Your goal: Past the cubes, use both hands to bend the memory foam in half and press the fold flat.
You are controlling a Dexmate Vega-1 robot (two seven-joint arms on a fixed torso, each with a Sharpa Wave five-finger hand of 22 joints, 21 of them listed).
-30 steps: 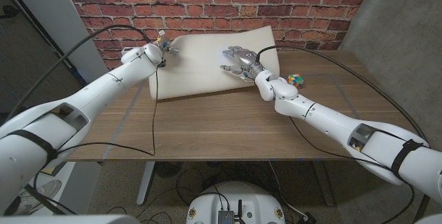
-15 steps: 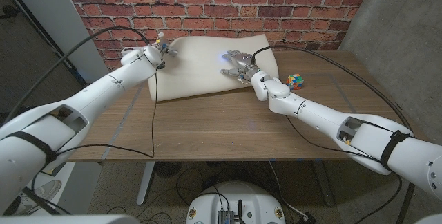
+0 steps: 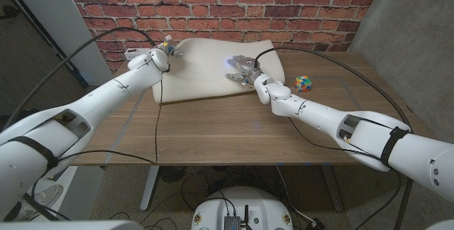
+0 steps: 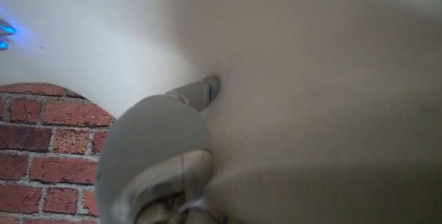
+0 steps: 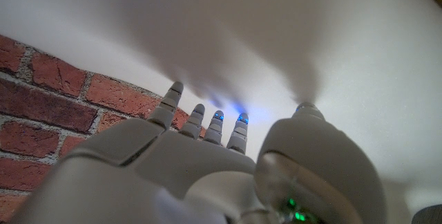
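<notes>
The white memory foam (image 3: 202,67) lies at the back of the table against the brick wall. My left hand (image 3: 164,52) is at its far left corner; a fingertip (image 4: 207,89) touches the foam (image 4: 311,79), but I cannot make out a grip. My right hand (image 3: 240,70) rests on top of the foam right of its middle, fingers spread. Its fingertips (image 5: 207,117) lie against the white foam (image 5: 276,37). A multicoloured cube (image 3: 303,83) sits on the table to the right of the foam, beside my right forearm.
The brick wall (image 3: 298,6) stands right behind the foam. A black cable (image 3: 157,109) hangs from my left wrist across the table (image 3: 213,130). Another cable loops over the table's right part. A grey wall closes the right side.
My right hand has slid a little across the foam toward me, and its arm has swung left. The left hand has barely moved at the corner.
</notes>
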